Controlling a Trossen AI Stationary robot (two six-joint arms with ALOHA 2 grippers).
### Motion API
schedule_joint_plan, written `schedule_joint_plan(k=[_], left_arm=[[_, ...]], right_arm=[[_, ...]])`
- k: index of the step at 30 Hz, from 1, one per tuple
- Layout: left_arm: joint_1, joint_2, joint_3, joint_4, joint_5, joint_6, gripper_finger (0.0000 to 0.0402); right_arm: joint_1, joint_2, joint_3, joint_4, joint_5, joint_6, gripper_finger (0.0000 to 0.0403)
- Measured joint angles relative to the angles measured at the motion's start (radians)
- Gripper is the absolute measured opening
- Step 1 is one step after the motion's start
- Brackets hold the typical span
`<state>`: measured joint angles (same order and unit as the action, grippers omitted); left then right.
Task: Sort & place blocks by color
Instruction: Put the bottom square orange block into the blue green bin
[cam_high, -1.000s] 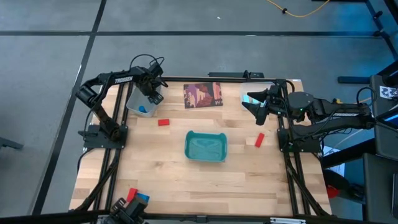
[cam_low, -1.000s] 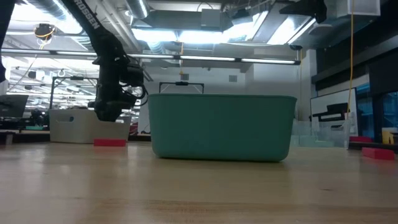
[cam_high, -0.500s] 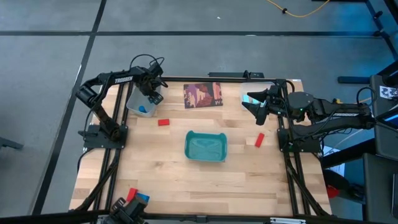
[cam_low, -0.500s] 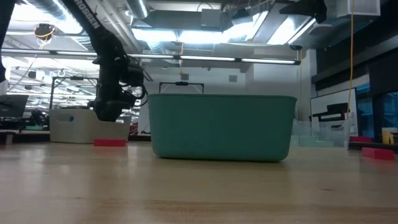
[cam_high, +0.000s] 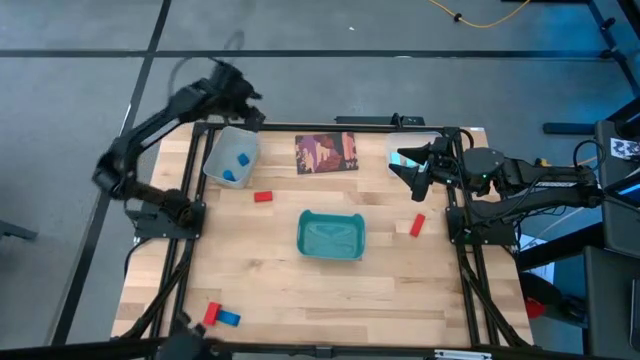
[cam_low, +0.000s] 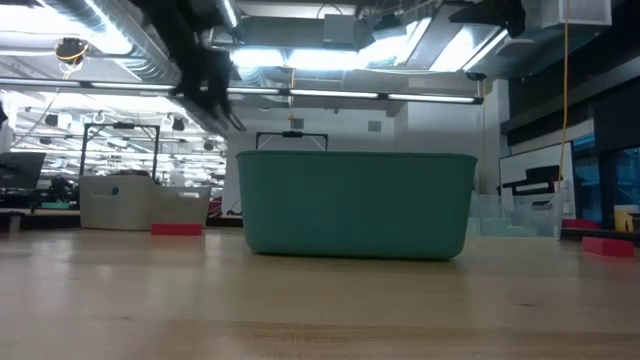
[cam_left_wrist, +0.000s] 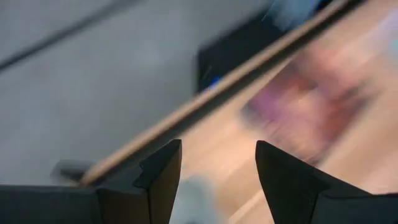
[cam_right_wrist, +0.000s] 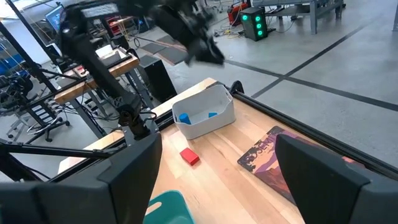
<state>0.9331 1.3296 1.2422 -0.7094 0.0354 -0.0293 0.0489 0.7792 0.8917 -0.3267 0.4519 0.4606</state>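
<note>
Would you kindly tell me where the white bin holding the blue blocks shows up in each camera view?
High view: white bin at the table's far left corner, left of the printed card.
Low view: bin at left, behind a red block.
Left wrist view: cannot be made out.
Right wrist view: bin mid-picture.
Shared landmark: teal tray.

three red blocks (cam_high: 263, 197), three blue blocks (cam_high: 230, 177)

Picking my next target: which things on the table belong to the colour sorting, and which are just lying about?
Job:
- red block near white bin
- red block, right side
- red block and blue block, front-left
- blue blocks in the bin
- teal tray

Lying about:
- printed card
</note>
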Motion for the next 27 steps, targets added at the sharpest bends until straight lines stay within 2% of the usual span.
schedule_joint_plan(k=[3, 5, 9, 14, 18, 21, 27], left_arm=[[-0.028, -0.146, -0.015, 0.119, 0.125, -0.084, 0.0198], [-0.062, -0.245, -0.048, 0.21, 0.165, -0.154, 0.0198], [-0.167, -0.433, -0.155, 0.396, 0.163, -0.274, 0.0198], [-0.328, -0.613, -0.356, 0.662, 0.151, -0.369, 0.0198], [-0.463, -0.691, -0.523, 0.879, 0.141, -0.381, 0.0198], [-0.546, -0.705, -0.619, 1.005, 0.11, -0.362, 0.0198], [-0.628, -0.688, -0.668, 1.041, 0.037, -0.278, 0.0198]], right_arm=[[0.0, 0.0, 0.0, 0.0, 0.0, 0.0, 0.0316], [0.0, 0.0, 0.0, 0.0, 0.0, 0.0, 0.0316], [0.0, 0.0, 0.0, 0.0, 0.0, 0.001, 0.0316], [0.0, 0.0, 0.0, 0.0, 0.0, 0.001, 0.0316], [0.0, 0.0, 0.0, 0.0, 0.0, 0.001, 0.0316], [0.0, 0.0, 0.0, 0.0, 0.0, 0.001, 0.0316], [0.0, 0.0, 0.0, 0.001, 0.0, 0.002, 0.0316]])
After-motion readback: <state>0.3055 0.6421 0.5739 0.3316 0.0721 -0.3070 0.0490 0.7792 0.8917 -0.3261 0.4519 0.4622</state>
